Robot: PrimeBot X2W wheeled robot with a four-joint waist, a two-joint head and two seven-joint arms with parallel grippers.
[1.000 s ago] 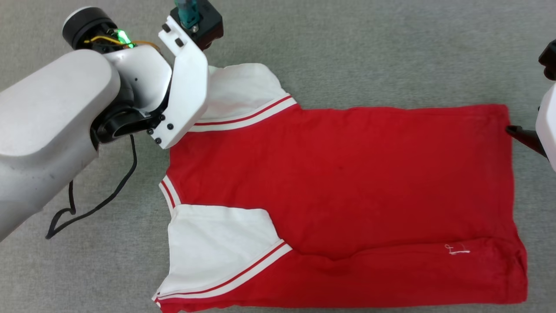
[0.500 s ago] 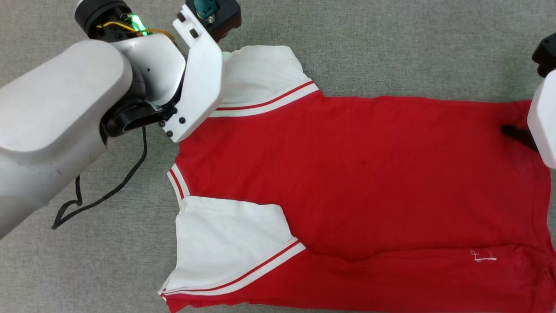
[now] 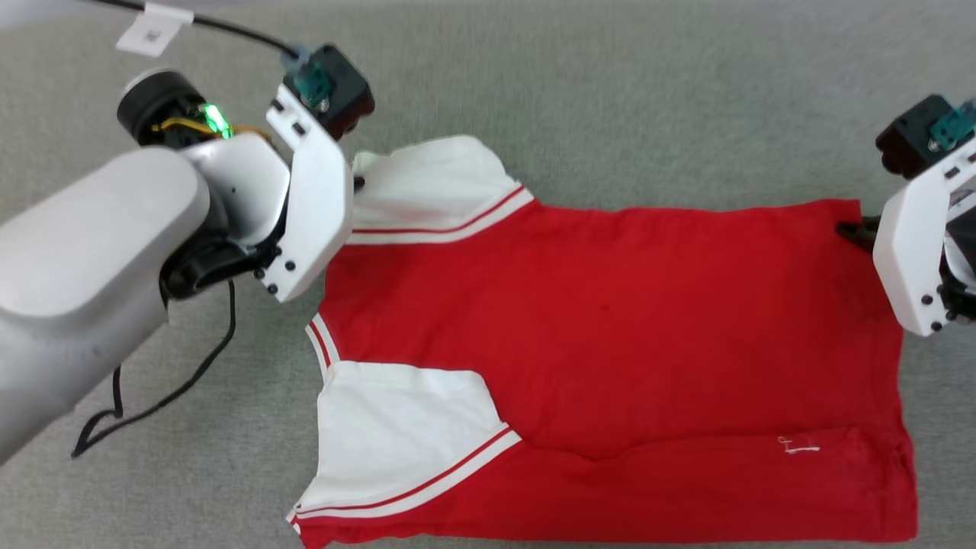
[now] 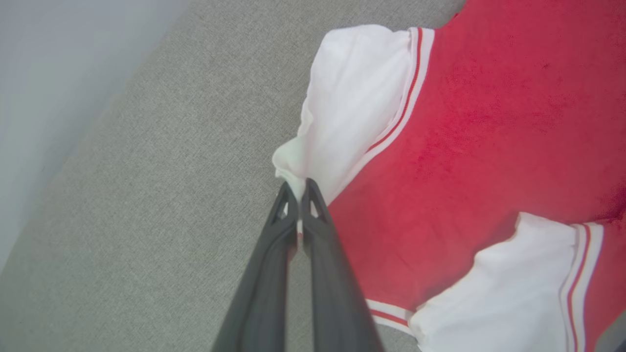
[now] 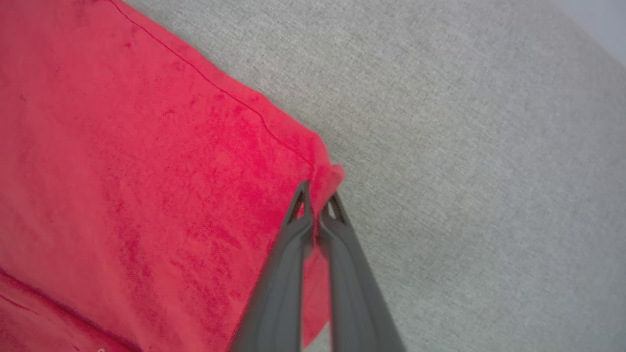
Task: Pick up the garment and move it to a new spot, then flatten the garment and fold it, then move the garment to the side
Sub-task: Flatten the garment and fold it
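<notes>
While the red shirt (image 3: 610, 328) lies spread on the grey fuzzy surface (image 3: 610, 99), the left end effector (image 4: 298, 189) is pinched shut on its upper-left white sleeve (image 3: 427, 183). The right end effector (image 5: 318, 198) is pinched shut on its upper-right corner. Bare grey lies above.

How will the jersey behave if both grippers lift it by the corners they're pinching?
Likely floppy: the garment bunches into a peak where the left gripper pinches its white sleeve, and puckers at the right gripper. Its unsupported middle would probably sag. The folded-over near edge may drop open.
</notes>
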